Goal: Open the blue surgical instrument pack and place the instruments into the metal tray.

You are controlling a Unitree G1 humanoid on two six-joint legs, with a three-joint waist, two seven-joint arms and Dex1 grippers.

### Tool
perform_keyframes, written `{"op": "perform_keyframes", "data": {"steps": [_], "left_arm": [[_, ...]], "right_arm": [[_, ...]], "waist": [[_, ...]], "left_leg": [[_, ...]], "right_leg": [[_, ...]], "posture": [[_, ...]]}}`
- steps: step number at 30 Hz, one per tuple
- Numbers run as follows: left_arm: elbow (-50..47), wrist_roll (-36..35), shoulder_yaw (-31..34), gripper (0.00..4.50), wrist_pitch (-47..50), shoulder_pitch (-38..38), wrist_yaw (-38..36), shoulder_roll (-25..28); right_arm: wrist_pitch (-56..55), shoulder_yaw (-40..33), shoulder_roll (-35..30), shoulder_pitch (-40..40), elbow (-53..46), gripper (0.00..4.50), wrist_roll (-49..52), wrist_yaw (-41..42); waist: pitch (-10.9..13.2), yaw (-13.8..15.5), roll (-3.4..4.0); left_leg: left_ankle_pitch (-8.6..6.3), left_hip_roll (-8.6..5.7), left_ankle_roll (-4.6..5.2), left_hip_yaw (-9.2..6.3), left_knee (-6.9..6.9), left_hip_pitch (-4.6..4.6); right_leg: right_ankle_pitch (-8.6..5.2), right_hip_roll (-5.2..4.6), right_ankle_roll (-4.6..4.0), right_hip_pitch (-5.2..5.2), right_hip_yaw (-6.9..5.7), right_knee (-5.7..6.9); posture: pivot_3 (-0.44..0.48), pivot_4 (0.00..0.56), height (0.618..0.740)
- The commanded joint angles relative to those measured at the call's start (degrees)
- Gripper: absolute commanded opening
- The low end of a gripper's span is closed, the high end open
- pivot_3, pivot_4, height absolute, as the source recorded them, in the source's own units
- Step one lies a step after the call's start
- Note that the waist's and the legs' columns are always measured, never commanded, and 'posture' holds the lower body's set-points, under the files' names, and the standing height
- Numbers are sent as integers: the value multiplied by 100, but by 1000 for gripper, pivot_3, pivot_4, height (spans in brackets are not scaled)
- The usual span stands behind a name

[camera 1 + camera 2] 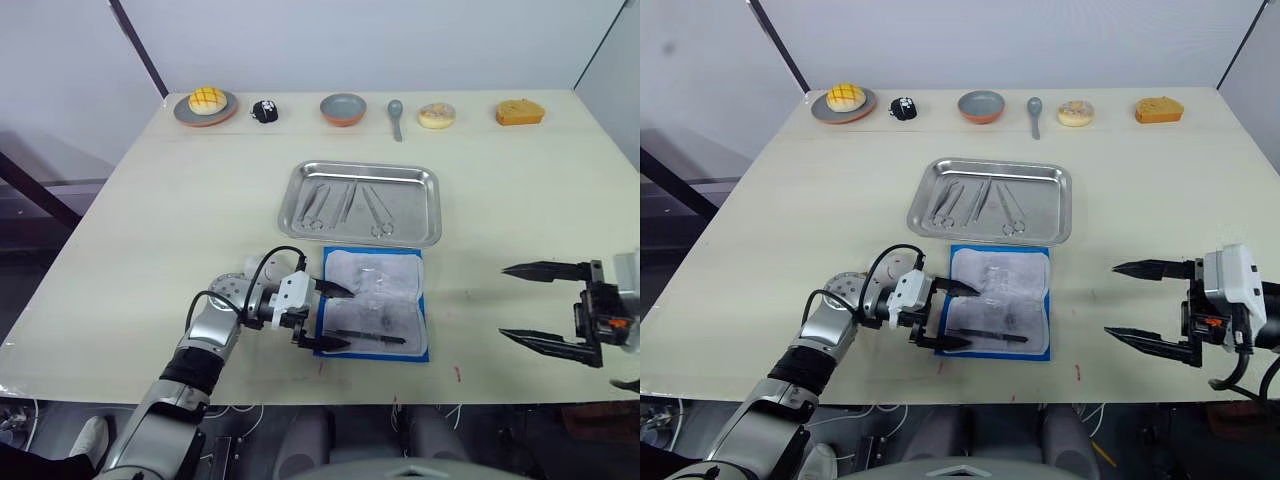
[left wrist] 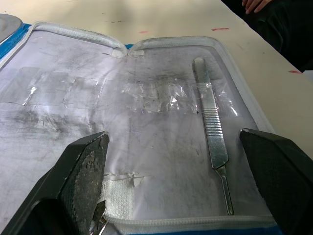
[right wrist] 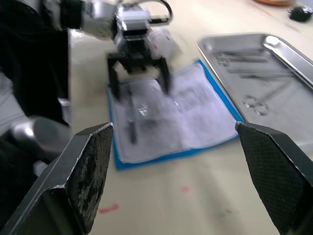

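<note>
Pack (image 1: 375, 302) lies unfolded mid-frame just below the tray (image 1: 432, 212), left tool (image 1: 328, 315) gaping wide and empty over the last scalpel-like instrument (image 2: 212, 134), and next the right tool comes in to the pack and closes.

Pack in left wrist view: the blue surgical instrument pack (image 2: 146, 122) is running off the picture's edges, its blue border showing as slivers.
Left tool fingers (image 2: 83, 181): both are being cut by the picture's edge in the left wrist view.
Right tool (image 1: 545, 305): its arm is running off the picture's right edge.
Instruments in tray: the instruments (image 1: 345, 205) in the metal tray (image 1: 425, 180) are appearing too small to tell apart.
Right wrist view: the left tool (image 3: 139, 73) is appearing blurred.
Small dark item (image 1: 264, 111): sitting at the bench's far edge, too small to identify.
</note>
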Motion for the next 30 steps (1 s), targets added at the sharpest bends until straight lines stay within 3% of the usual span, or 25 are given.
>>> {"op": "perform_keyframes", "data": {"steps": [1, 10, 16, 30], "left_arm": [[448, 359, -302, 4500, 115, 274, -56, 103], [420, 374, -354, 4500, 116, 227, -154, 132], [374, 367, -370, 4500, 137, 247, -184, 157], [282, 210, -443, 4500, 152, 204, -637, 257]], "right_arm": [[-102, 539, 195, -149, -284, 4172, -329, -406], [-621, 2429, 816, -804, 156, 4172, -1809, -1034], [-964, 3261, 1134, -1206, 709, 4172, -2526, -1171], [-1009, 3955, 1300, -1596, 1183, 4172, -2927, -978]], "waist": [[-1, 0, 2], [-1, -1, 1], [0, 0, -1], [2, -27, -7]], "left_leg": [[0, 0, 0, 0, 0, -2], [0, 0, 0, 0, -1, 0], [0, 0, 0, 0, 0, 0], [-1, 1, 2, -3, -1, 1]], "right_leg": [[-1, 0, 2, -1, 0, 0], [-2, 1, 3, -2, 0, 0], [-2, 1, 2, -2, 0, 1], [-3, 4, 0, -4, -1, 3]], "posture": [[0, 150, 732], [0, 150, 732], [0, 150, 732], [0, 150, 732]]}}
